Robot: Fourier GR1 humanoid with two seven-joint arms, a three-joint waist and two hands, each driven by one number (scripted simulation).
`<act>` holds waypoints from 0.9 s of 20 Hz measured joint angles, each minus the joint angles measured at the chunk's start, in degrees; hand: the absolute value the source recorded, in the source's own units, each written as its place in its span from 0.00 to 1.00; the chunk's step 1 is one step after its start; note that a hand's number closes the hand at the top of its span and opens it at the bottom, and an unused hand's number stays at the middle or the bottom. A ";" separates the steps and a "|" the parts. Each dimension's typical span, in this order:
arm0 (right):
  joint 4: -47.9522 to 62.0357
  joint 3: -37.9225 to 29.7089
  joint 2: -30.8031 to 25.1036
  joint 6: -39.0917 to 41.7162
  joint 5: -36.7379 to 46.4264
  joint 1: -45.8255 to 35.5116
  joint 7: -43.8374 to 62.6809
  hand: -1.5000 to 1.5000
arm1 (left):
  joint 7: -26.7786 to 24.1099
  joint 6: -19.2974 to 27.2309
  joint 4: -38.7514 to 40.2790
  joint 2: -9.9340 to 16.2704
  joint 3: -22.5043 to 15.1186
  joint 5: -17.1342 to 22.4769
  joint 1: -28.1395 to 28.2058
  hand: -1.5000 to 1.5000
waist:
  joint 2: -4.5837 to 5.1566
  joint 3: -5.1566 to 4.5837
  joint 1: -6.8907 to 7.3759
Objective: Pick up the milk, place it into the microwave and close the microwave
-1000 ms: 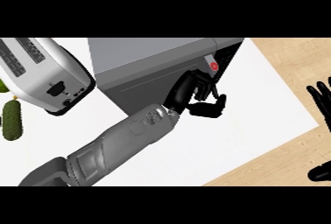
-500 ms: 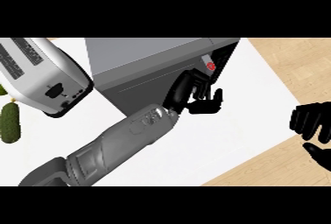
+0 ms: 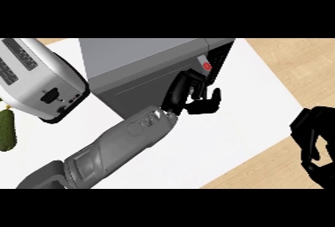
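Cucumber, dark green and knobbly (image 3: 6, 130), lies at the far left edge beside a silver slot toaster (image 3: 40, 78). Next comes the grey box-shaped microwave (image 3: 141, 66), door shut; the milk cannot be seen. Against its front rests the left hand (image 3: 191, 95), fingers partly curled, holding nothing. At far right the right hand (image 3: 313, 141) shows curled fingers.

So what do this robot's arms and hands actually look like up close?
The left forearm is a thick grey tube with a metallic sheen and faint panel outlines on its casing, darker grey near the elbow. It ends in a glossy black left hand with slim jointed fingers and a thumb. The right hand, at the view's right edge, is the same glossy black. No cables show, but the left forearm has a marking near the wrist.
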 measured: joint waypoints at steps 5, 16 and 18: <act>-2.86 1.49 -0.13 0.27 -0.57 0.01 1.08 1.00 | -0.82 1.79 -0.26 0.29 -0.06 0.70 0.43 1.00 | -0.08 0.01 -0.70; -7.37 3.31 -0.22 0.45 -1.79 0.81 2.50 1.00 | -2.63 5.79 -0.79 -0.03 1.11 2.83 1.36 1.00 | -0.22 -0.07 -1.74; -7.94 5.20 -1.28 1.76 -1.58 1.67 4.05 1.00 | -1.58 6.16 -0.79 -0.49 1.37 3.52 0.78 1.00 | -0.02 -0.06 -1.27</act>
